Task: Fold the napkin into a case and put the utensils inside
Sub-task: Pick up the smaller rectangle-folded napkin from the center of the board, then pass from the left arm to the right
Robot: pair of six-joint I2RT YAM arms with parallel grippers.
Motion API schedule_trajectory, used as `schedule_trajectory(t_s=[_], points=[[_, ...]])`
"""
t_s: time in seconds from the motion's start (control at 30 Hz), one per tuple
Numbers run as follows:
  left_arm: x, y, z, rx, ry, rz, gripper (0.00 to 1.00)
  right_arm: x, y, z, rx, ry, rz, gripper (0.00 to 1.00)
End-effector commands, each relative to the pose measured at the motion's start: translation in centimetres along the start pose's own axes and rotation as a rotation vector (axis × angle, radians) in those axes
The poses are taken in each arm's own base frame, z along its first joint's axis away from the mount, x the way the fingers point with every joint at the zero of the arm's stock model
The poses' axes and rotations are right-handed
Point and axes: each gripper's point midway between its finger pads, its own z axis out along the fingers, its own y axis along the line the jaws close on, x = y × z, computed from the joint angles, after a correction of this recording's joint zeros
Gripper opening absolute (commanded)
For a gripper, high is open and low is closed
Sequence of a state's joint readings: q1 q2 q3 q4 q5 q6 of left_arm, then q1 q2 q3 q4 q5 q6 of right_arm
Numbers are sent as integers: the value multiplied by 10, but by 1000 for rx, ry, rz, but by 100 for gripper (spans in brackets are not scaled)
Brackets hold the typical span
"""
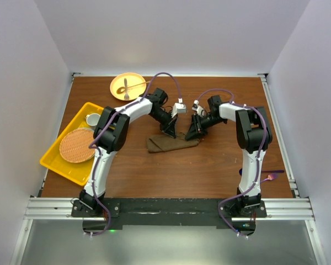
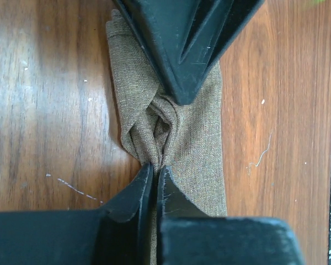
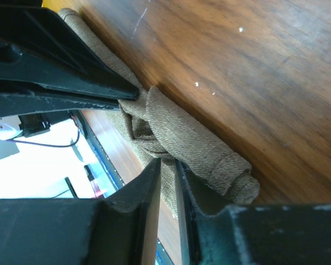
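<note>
The olive-brown napkin [image 1: 171, 144] lies mid-table as a narrow, bunched strip. My left gripper [image 1: 170, 130] and right gripper [image 1: 193, 133] meet tip to tip over it. In the left wrist view, the left gripper [image 2: 154, 169] is shut on a puckered fold of the napkin [image 2: 198, 138], with the right gripper's fingers [image 2: 182, 49] opposite. In the right wrist view, the right gripper [image 3: 166, 164] is opening at the same pucker of the napkin [image 3: 204, 149], whose rolled end is at the right. A pale utensil [image 1: 126, 86] lies on the yellow plate [image 1: 133, 79]. A slim purple utensil [image 1: 271, 176] lies at the right edge.
A yellow tray [image 1: 60, 164] at the left holds a round woven mat [image 1: 77, 146] and a small white cup [image 1: 92, 119]. Metal rails run along the table's right side and front edge.
</note>
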State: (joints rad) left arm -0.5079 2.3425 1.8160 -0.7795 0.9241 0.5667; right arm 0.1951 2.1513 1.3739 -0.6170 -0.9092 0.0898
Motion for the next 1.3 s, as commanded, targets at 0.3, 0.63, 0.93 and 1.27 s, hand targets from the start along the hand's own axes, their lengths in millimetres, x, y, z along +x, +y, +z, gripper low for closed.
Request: schedule_trajectory(t_s=[0.3,0.63,0.93,1.27], points=[[-65,-4,-26,-195,-50,294,0,-37,42,-100,15,-125,-281,59],[-82,-27,-28,-291,-42,633,0,-54,34,-111,71,-61,-596,80],[-95,-42,-26,-332,-43,800,0,-26,62,-87,-12,45,-761,75],[-93,-50,-24,-309,-67,818,0,-13,66,-53,-35,79,-770,71]])
